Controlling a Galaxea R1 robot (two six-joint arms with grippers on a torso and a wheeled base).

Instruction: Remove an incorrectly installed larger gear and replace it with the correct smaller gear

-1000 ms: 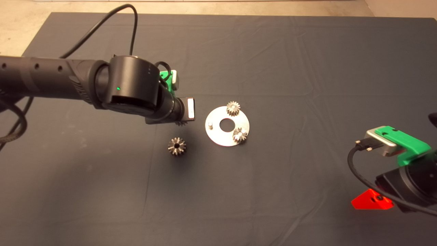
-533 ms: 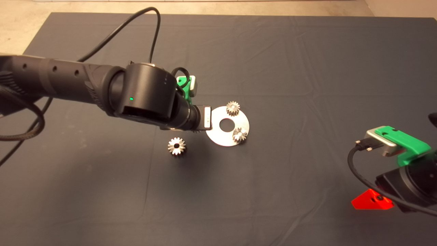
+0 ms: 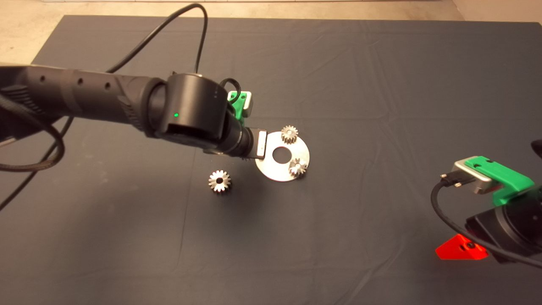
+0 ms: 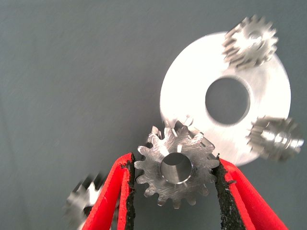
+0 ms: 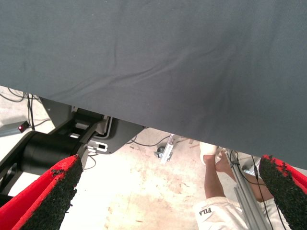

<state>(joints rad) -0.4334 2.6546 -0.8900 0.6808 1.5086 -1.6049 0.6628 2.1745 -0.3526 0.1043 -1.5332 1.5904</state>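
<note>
The smaller gear (image 4: 176, 168), a dull grey metal spur gear with short blunt teeth and a bored centre, sits clamped between the black pads of the left tool (image 4: 175, 189), hanging at the near rim of the plate (image 3: 275, 171); over the last second this arm has carried it from beside the plate to over the plate's left edge, so the bare peg seen there earlier is now covered. The plate is a flat bright metal disc with a round centre hole, and two more small gears stand on it, one (image 3: 289, 134) at its far edge and one (image 3: 298, 167) at its right edge, both unmoved. The larger gear (image 3: 219, 181), shiny with flared star-like teeth and a dark hole, lies on the mat (image 3: 381, 84) just left of the plate and toward the counter's near side, where it lay before. The mat is dark cloth with soft creases. The right tool (image 5: 168, 191) waits well to the right of the plate, its rough black pads spread apart with nothing between them; past the mat its view shows a concrete floor, cables and a person's bare leg (image 5: 213, 175) and white clothing (image 5: 213, 213) reading "FILA".
</note>
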